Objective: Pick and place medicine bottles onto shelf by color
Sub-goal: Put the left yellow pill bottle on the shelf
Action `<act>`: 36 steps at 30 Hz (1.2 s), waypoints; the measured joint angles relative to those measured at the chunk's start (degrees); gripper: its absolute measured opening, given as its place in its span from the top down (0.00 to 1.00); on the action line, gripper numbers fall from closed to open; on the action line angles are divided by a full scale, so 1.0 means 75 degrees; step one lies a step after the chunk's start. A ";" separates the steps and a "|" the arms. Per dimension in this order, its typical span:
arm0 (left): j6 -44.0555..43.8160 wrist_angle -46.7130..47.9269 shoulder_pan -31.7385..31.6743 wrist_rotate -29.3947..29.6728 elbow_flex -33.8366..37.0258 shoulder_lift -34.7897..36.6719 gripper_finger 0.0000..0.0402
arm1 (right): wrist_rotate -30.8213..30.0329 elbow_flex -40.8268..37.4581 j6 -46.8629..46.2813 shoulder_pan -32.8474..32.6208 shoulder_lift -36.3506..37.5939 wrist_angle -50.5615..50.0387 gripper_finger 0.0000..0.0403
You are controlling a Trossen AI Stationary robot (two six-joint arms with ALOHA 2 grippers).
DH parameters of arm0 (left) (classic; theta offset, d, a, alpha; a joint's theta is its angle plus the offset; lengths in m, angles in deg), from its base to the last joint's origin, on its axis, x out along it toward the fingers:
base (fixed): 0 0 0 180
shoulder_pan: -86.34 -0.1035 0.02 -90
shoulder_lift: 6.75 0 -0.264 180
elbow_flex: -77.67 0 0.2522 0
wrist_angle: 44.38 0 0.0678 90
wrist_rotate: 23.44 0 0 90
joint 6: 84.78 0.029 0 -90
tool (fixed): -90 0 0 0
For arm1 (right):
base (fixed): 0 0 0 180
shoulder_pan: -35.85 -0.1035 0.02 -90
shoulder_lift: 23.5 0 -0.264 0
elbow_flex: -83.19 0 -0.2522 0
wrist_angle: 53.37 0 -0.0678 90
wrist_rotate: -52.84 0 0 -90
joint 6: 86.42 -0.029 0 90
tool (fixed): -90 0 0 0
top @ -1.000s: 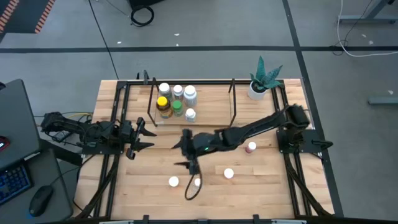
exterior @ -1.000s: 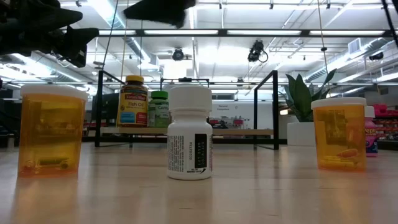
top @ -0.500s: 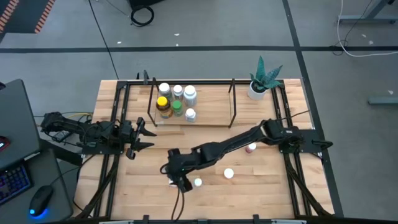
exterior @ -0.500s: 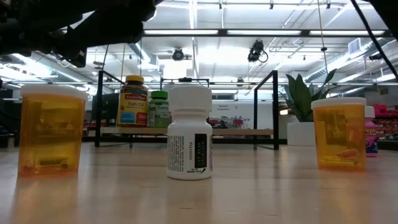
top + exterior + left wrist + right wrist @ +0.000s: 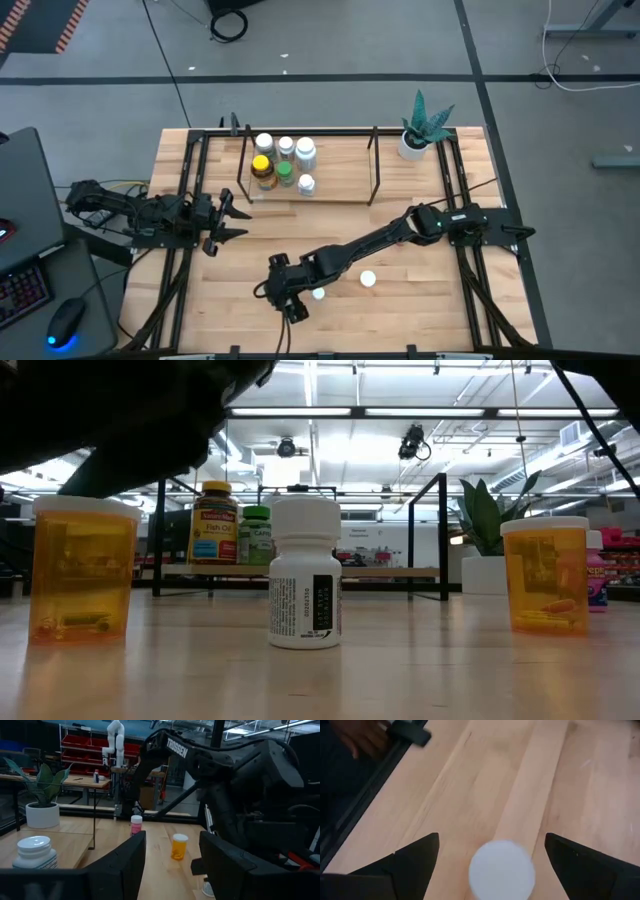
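On the far side of the table (image 5: 420, 300), the shelf (image 5: 340, 170) already carries a small group of medicine bottles at its left end: three with white caps along the far edge (image 5: 285, 147), one with a yellow cap (image 5: 262, 165), one with a green cap (image 5: 285, 172) and one more white cap (image 5: 306, 184) at the near side. So, as I judge it, about half of the work is done.

Some bottles are left on the near part of the table. From table height I see an orange bottle (image 5: 84, 568) on the left, a white bottle (image 5: 305, 572) in the middle, another orange bottle (image 5: 545, 575) on the right, and a pink bottle (image 5: 597, 581) just behind that one.

The right gripper (image 5: 285, 293) is stretched far across to the near left part of the table, low over one white cap (image 5: 502, 869). In its wrist view the two dark fingers (image 5: 415, 855) stand wide apart, one on each side of this cap, and they do not touch it. The hand is open and holds nothing; I think the grasp is the next thing.

The left gripper (image 5: 238, 218) waits at the left edge of the table, near the shelf, with its fingers spread and empty.
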 joint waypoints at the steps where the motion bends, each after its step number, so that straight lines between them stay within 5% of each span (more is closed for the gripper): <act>1: 0.0000 0.0003 0.0002 0.0003 0.0000 0.0002 0.52 | -0.0010 0.0002 -0.0008 0.0004 -0.0034 0.0076 0.07; 8: 0.0002 -0.0008 0.0003 0.0002 0.0000 0.0002 0.51 | -0.0449 0.0002 0.0190 0.0000 -0.0055 -0.0065 0.01; 26: 0.0002 0.0003 0.0002 0.0002 0.0000 0.0002 0.52 | 0.0014 -0.0964 0.0065 0.0105 -0.0043 0.0893 0.02; 36: 0.0002 0.0003 0.0000 0.0003 0.0000 0.0002 0.51 | 0.0019 -0.1058 0.0069 0.0196 -0.0046 0.1009 0.11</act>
